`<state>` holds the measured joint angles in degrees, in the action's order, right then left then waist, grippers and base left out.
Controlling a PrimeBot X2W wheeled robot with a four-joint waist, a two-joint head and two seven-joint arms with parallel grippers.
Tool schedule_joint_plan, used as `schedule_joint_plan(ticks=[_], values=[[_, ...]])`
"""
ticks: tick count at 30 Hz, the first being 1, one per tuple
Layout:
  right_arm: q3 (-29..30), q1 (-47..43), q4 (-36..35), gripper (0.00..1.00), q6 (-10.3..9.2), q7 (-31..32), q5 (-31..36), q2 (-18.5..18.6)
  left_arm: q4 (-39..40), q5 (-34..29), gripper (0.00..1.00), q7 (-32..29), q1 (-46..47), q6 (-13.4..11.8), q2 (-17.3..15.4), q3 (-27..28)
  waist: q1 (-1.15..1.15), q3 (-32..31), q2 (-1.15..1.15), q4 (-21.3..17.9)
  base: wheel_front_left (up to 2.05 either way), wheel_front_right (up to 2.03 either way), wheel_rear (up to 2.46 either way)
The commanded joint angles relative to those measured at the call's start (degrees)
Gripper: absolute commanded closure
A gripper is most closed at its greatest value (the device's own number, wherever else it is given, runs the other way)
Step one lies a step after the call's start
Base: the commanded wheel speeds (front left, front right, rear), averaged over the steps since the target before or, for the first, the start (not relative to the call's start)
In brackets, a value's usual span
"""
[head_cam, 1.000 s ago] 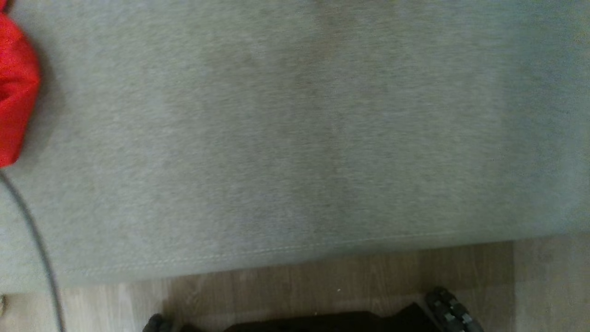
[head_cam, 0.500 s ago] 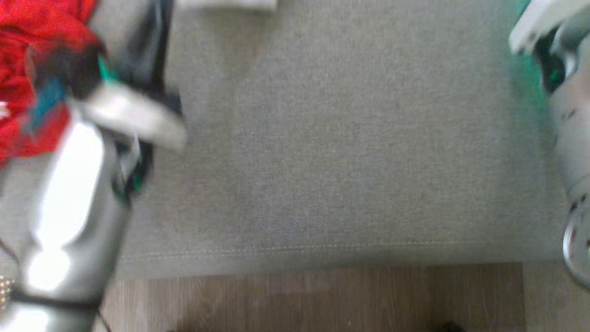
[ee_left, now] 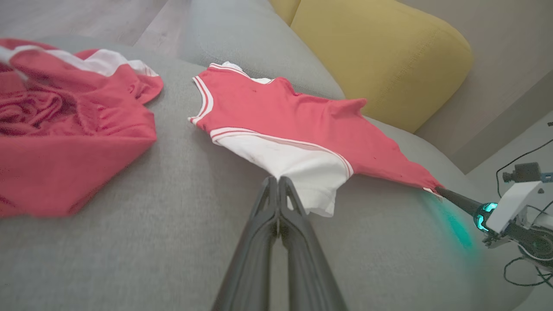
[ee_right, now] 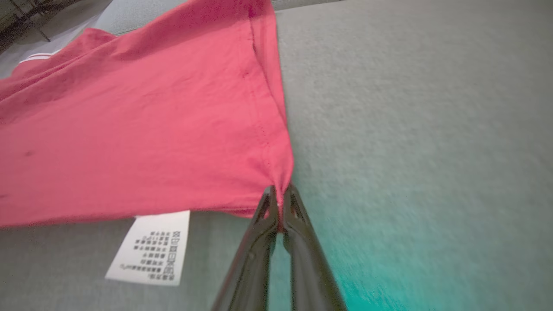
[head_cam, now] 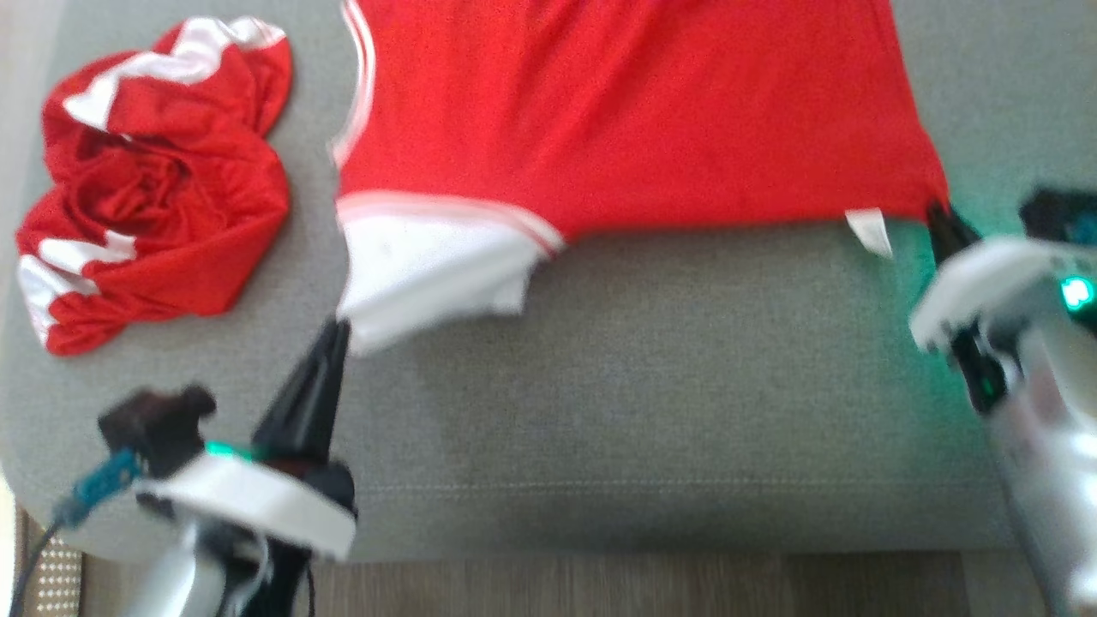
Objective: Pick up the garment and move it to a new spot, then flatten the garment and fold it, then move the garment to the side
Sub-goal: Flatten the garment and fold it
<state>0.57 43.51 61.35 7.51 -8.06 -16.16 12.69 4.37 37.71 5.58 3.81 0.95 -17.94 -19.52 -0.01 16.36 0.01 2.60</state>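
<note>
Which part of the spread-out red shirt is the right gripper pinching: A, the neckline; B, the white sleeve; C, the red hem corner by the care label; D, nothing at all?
C: the right gripper is shut on the red hem corner of the shirt, just beside the white care label.

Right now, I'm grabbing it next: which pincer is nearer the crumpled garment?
Left. The left pincer grips the spread jersey beside the crumpled garment; right pincer holds the jersey's far corner.
</note>
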Motion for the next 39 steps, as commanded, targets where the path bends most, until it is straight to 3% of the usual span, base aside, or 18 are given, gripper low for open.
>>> schedule_joint_plan(ticks=[1, 5, 9, 13, 16, 22, 29, 39], values=[[-1.84, -5.22, -6.12, 1.00, -0.02, 1.04, -3.14, 2.43, 4.78, 1.57, 1.00, -1.14, -1.98, -1.25, -1.80, 3.06, 0.01, -2.28, -0.01, 0.42, 0.00, 0.00, 0.00], [-1.64, -19.39, -22.47, 1.00, -0.02, 6.13, -9.51, 6.85, 12.11, 5.37, 1.00, -5.13, -9.33, -3.84, -2.38, 3.65, 0.01, -3.96, -0.01, 0.31, 0.00, 0.00, 0.00], [3.46, -33.82, -41.56, 1.00, -0.02, 14.24, -12.55, 9.02, 18.74, 7.64, 1.00, -8.93, -13.95, -6.57, -3.37, 4.14, 0.01, -4.45, -0.01, 0.01, 0.00, 0.00, 0.00], [10.17, -42.51, -56.92, 1.00, -0.02, 22.72, -11.81, 5.71, 20.87, 8.12, 1.00, -11.24, -14.15, -7.86, -3.68, 3.68, 0.01, -4.29, -0.01, -0.16, 0.00, 0.00, 0.00], [12.09, -44.24, -62.68, 1.00, -0.02, 28.48, -11.90, 1.59, 18.94, 8.57, 1.00, -12.29, -11.27, -7.13, -2.63, 2.08, 0.01, -4.08, -0.01, -0.07, 0.00, 0.00, 0.00], [13.14, -41.86, -63.07, 1.00, -0.02, 34.35, -9.97, -0.78, 11.36, 8.01, 1.00, -12.01, -4.24, -4.79, -0.47, -0.13, 0.01, -2.61, -0.01, -0.04, 0.00, 0.00, 0.00], [13.58, -33.45, -57.79, 1.00, -0.02, 37.68, -9.36, -1.94, 2.03, 8.30, 1.00, -10.30, 6.04, -1.24, 2.37, -0.67, 0.01, 0.13, -0.01, 0.43, 0.00, 0.00, 0.00], [13.70, -22.25, -54.16, 1.00, -0.02, 37.27, -8.17, -1.15, -4.27, 5.47, 1.00, -9.25, 18.12, 0.63, 1.46, 0.35, 0.01, 3.49, -0.01, 0.90, 0.00, 0.00, 0.00]])
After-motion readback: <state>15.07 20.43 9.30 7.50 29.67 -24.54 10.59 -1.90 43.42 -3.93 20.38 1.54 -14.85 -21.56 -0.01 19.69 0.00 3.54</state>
